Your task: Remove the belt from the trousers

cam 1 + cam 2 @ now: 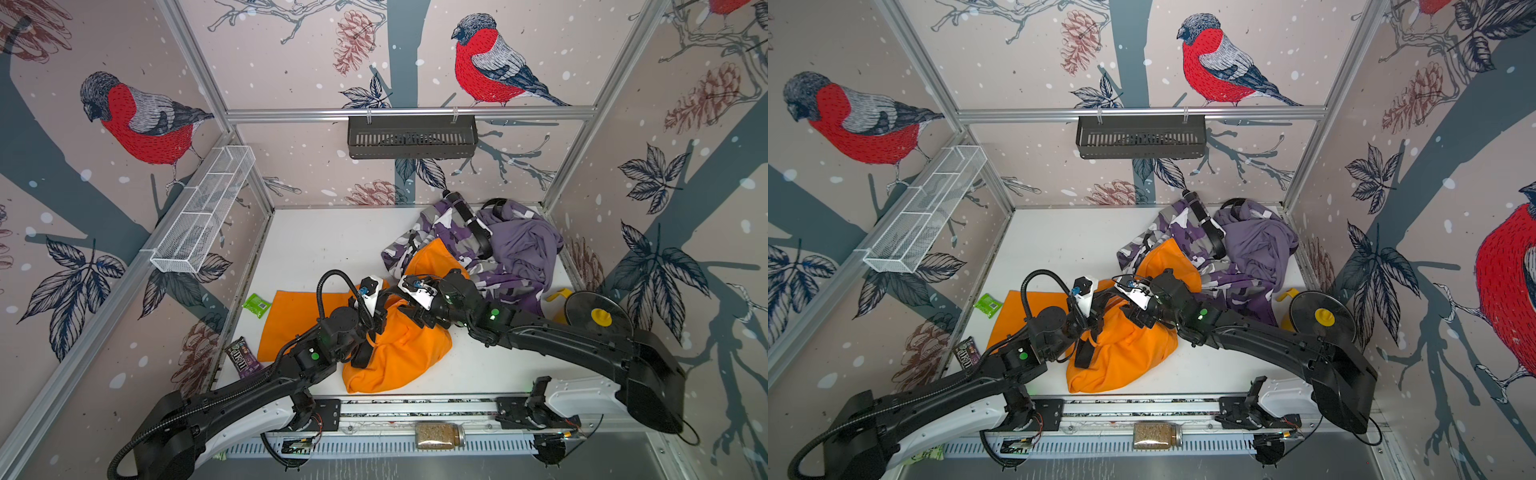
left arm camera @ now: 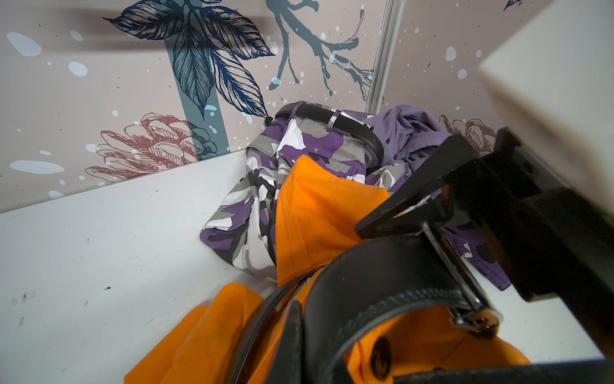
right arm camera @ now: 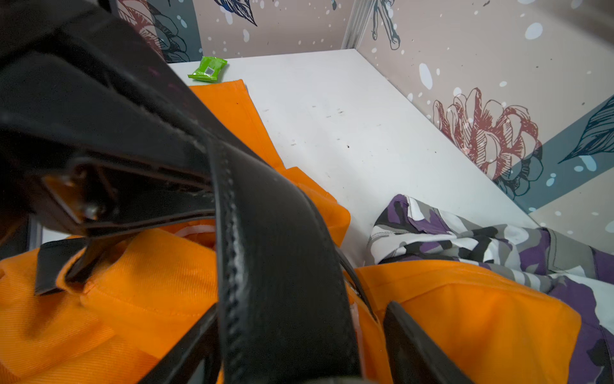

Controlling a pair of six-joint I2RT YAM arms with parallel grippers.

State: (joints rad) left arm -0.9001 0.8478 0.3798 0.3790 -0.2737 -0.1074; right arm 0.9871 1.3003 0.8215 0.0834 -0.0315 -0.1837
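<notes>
a snag is to be feared: the belt (image 2: pixel 382 276) seems to be threaded in the loops, so the unpinned orange trousers (image 1: pixel 399 357) could be dragged along, or the strap could be lost. the left gripper (image 1: pixel 374 324) is clamped on the belt near the buckle. the right gripper (image 3: pixel 302 307) is held with jaws apart around the strap. the belt is black and stitched, and is arched above the crumpled trousers at the middle of the worktop (image 1: pixel 332 241).
</notes>
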